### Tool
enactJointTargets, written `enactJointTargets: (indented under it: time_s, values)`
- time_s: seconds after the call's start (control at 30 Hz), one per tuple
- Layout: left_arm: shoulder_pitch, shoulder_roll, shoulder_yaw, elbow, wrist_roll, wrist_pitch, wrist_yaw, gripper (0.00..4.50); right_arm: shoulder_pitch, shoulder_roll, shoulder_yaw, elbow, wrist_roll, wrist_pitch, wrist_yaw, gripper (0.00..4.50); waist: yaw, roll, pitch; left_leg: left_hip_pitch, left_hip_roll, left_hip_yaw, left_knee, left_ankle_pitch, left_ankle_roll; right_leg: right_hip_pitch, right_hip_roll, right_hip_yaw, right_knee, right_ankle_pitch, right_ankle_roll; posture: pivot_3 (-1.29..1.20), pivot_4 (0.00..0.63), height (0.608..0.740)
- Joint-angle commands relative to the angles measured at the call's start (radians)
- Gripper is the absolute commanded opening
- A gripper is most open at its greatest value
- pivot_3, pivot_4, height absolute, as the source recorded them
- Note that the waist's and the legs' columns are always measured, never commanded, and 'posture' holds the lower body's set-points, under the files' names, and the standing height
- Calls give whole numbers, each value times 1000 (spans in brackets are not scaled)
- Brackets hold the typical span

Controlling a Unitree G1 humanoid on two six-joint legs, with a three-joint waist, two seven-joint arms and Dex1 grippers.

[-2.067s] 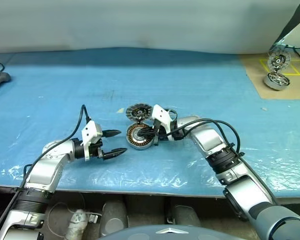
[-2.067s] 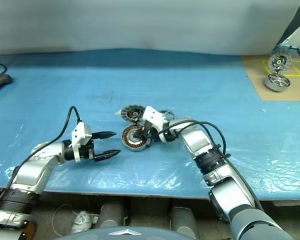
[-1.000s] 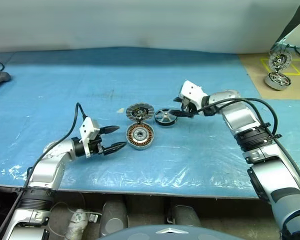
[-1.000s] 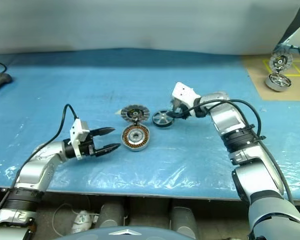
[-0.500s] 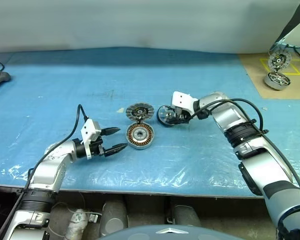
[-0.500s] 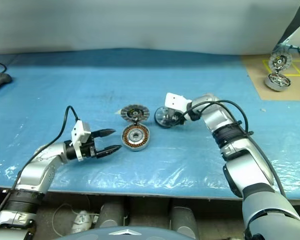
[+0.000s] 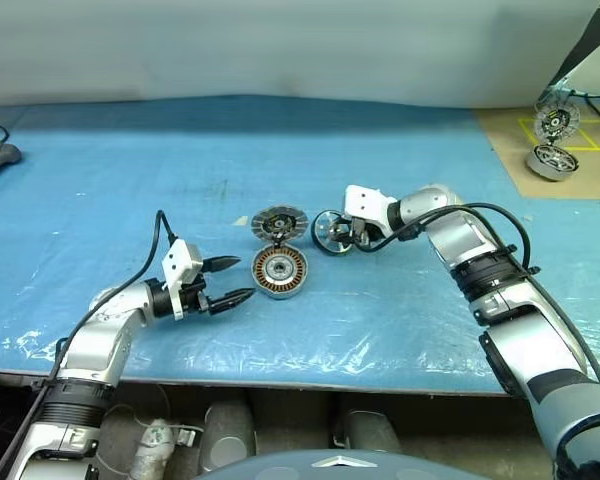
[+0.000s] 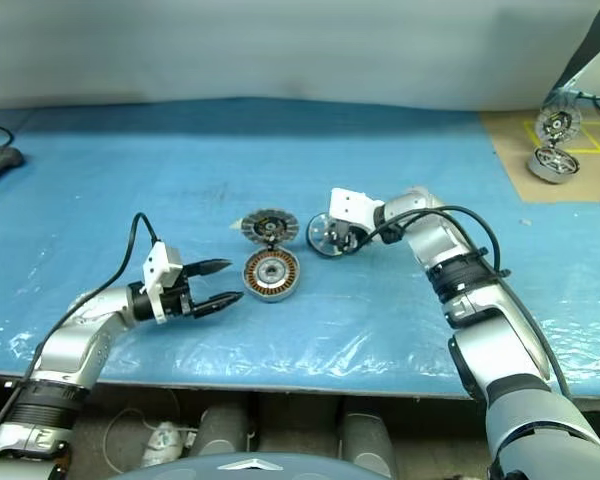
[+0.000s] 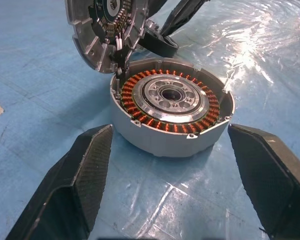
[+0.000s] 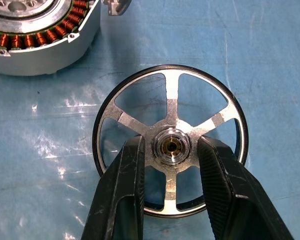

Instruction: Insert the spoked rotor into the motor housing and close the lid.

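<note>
**benchrat:** ok so where's everything sitting? the motor housing (image 7: 280, 270) is flat on the blue table cover (image 7: 400, 170), copper windings facing up, roughly dead centre of the head view. The lid (image 7: 279, 222) is right at its 12 o'clock, tilted up on edge with the ribbed face showing, and it looks like it's touching the housing rim

**spindle_guy:** and the spoked rotor (image 10: 169, 146)? I see it at about 2 o'clock from the housing, just beside the lid, near but not touching the cup

**benchrat:** yep. The right gripper (image 10: 169, 165) is over it, fingers narrowed in around the silver hub, one on each side. From the wrist view they sit right against the hub, but I honestly can't tell if they're actually pinching it

**spindle_guy:** fair. The left gripper (image 9: 177, 190) is at 8 o'clock from the housing, jaws spread wide, holding nothing, pointed at the cup with a gap between

**benchrat:** also two more motor-looking parts (image 7: 554, 140) way off at 2 o'clock on a brown board (image 7: 520, 165), well apart from all this
</note>
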Motion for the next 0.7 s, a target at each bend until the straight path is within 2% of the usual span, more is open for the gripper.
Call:
enactJointTargets:
  time_s: [0.03, 0.23, 0.33, 0.47, 0.57, 0.7]
  values:
    - [-10, -3, 18, -35, -19, -19, -2, 3941, 67, -7, -29, -133, 38, 88, -1, 1341, 0, 0, 0, 0, 0, 0, 0, 0, 0, 0, 0, 0, 0, 0, 0, 0, 150, 740]
    - [-19, 13, 18, -27, -16, -19, -13, 3941, 158, -28, -88, -342, 97, 238, -22, 1341, 2, 0, 0, 0, 0, 0, -1, 0, 0, 0, 0, 0, -1, 0, 0, 0, 150, 740]
    - [-37, 11, 25, -31, -24, -9, -6, 3941, 236, -58, -186, -515, 214, 369, -9, 1341, 7, 0, 0, -1, 0, 0, -1, 0, -1, 0, 0, 0, -1, 0, 0, 0, 150, 740]
    - [-38, 14, 34, -36, -39, 1, -11, 3941, 301, -52, -245, -704, 370, 539, -5, 1341, 7, 0, 1, 0, 0, 0, -2, 0, -1, 0, 0, 0, -2, 0, 0, 0, 150, 740]
    - [-41, 19, 34, -35, -41, 8, -15, 3941, 298, -31, -244, -772, 435, 617, -36, 1341, 0, 0, 1, 1, 0, 0, -3, 0, -1, -1, 0, 0, -2, 0, 0, 0, 150, 740]
    - [-60, 25, 19, -37, -33, 19, -22, 3941, 237, 41, -173, -771, 464, 653, -85, 1341, 1, 0, 1, 1, 0, 0, -3, -1, -2, -1, 0, 1, -1, 0, 0, 0, 150, 740]
